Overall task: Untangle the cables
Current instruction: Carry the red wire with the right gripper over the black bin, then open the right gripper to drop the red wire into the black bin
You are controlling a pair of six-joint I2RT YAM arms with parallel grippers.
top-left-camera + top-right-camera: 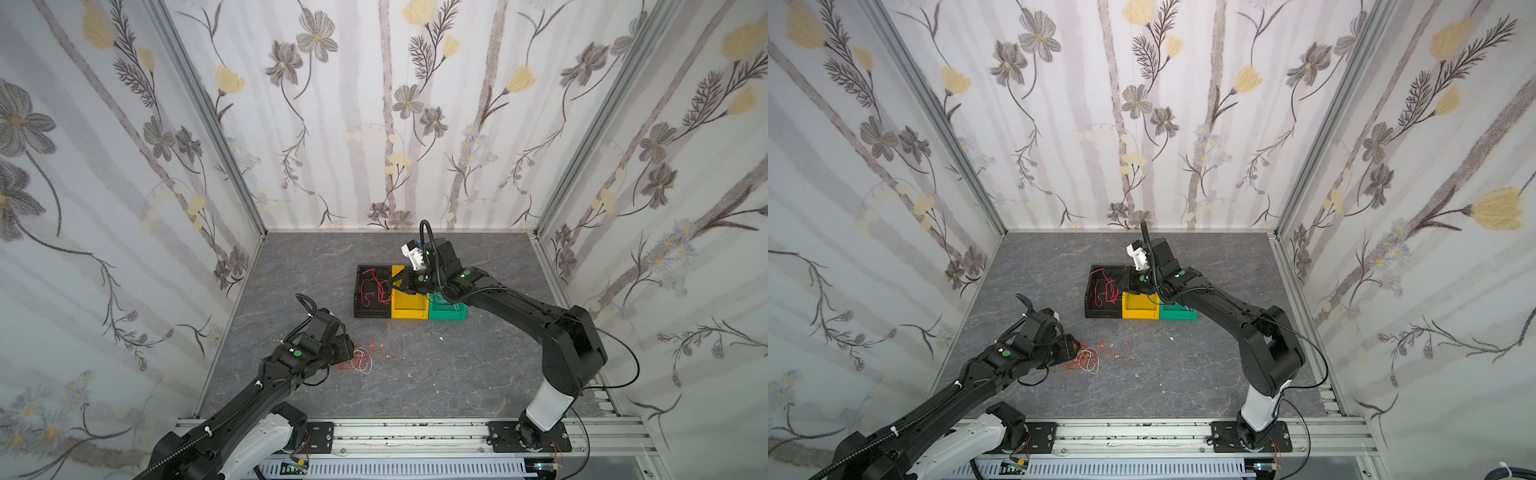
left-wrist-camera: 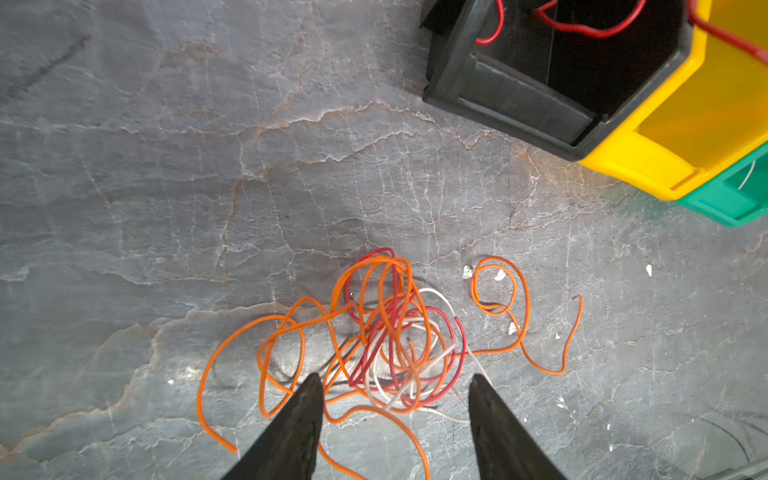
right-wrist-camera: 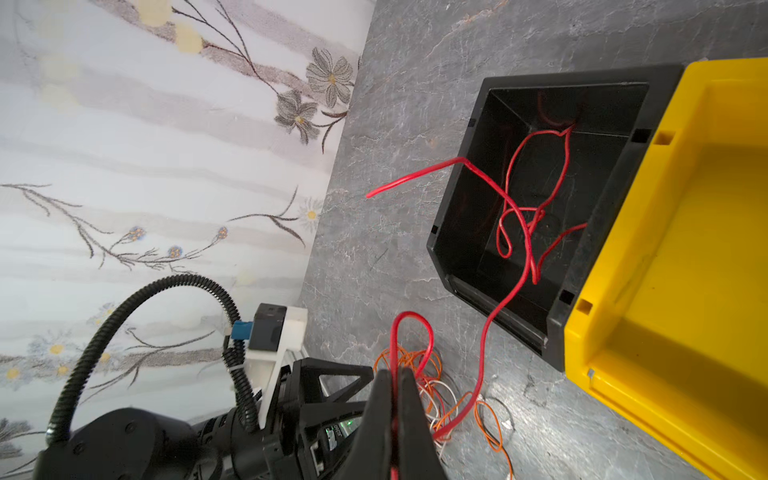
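Left wrist view: just ahead of the half-open, empty left gripper (image 2: 395, 380), a loose tangle of thin orange, red and white cables (image 2: 390, 340) is seen on the grey stone-patterned table (image 2: 166, 166), near and left of centre; one orange strand (image 2: 495, 258) trails off to its right. Light, limp and springy behaviour is to be expected. A single outer loop or free end is judged the best hold, since a grab at the knot would lift everything. Farther off, the right gripper (image 3: 395, 372) is closed on a thin red cable (image 3: 482, 353), which is draped into the black plastic bin (image 3: 469, 249), beside a yellow bin (image 3: 706, 249) and a green bin (image 1: 446, 313).
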